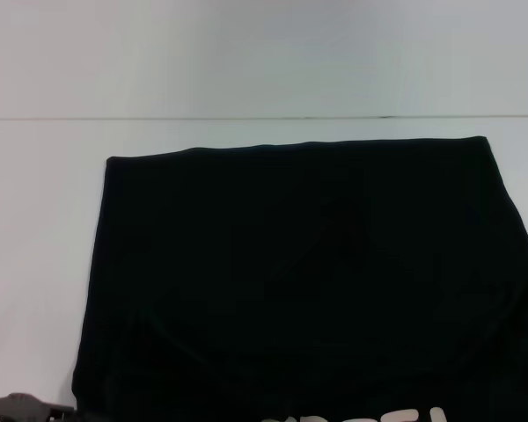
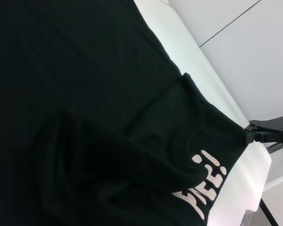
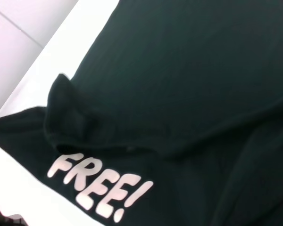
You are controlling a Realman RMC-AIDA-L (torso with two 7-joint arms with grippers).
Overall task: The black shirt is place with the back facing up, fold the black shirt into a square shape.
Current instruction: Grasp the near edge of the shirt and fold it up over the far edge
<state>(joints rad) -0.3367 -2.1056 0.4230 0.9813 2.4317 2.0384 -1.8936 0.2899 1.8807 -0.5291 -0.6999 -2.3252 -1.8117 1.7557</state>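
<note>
While the black shirt (image 1: pixel 299 281) lies spread across the white tabletop (image 1: pixel 35 264), I log the scene as follows.

Item, shirt: covers most of the near tabletop; far edge straight and parallel to the tabletop's far line. The near part is turned over, so the whitish "FREE!" lettering (image 3: pixel 100 186) shows close to the near edge, beside a bunched sleeve fold (image 3: pixel 68 115).

Item, right claw (image 2: pixel 254 135): seen from the left wrist camera at the shirt's near corner, tips touching the cloth edge; I read it as pinching the fabric, though I cannot tell for certain.

Item, left claw (image 1: pixel 22 408): a dark sliver at the near left, beside the shirt's corner; I cannot tell its state.

Step in hand, by my judgement: an early fold, near edge gathered, square not yet formed.

Next move calls for both corners held evenly and carried toward the far edge, sleeve fold kept tucked inside.
</note>
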